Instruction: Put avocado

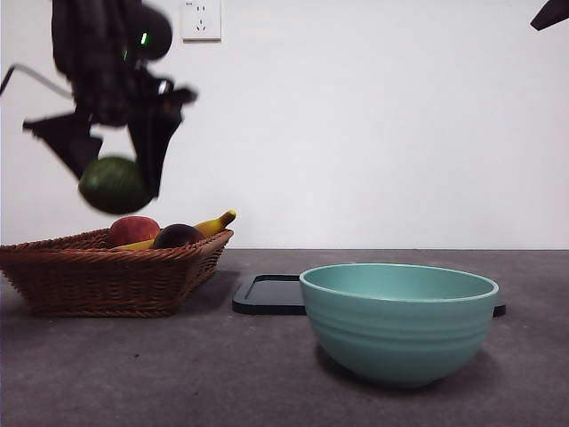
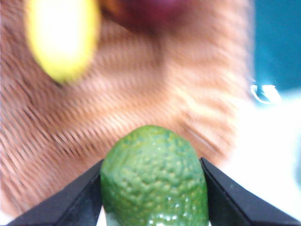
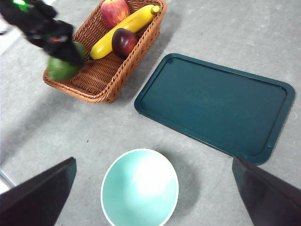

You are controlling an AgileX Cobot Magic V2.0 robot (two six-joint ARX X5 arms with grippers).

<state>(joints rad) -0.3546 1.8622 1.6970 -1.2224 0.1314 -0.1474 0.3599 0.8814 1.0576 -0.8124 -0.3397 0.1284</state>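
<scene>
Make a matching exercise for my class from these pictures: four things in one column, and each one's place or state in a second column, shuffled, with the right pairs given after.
Things:
1. avocado
2. banana
3. bowl
4. tray

Places or states:
A. lying flat on the table, nothing on it
B. held in the air by the left gripper, above the basket
C. standing on the table, empty
D. lying in the basket beside the apple

Pairs: 1-B, 2-D, 3-C, 4-A
</scene>
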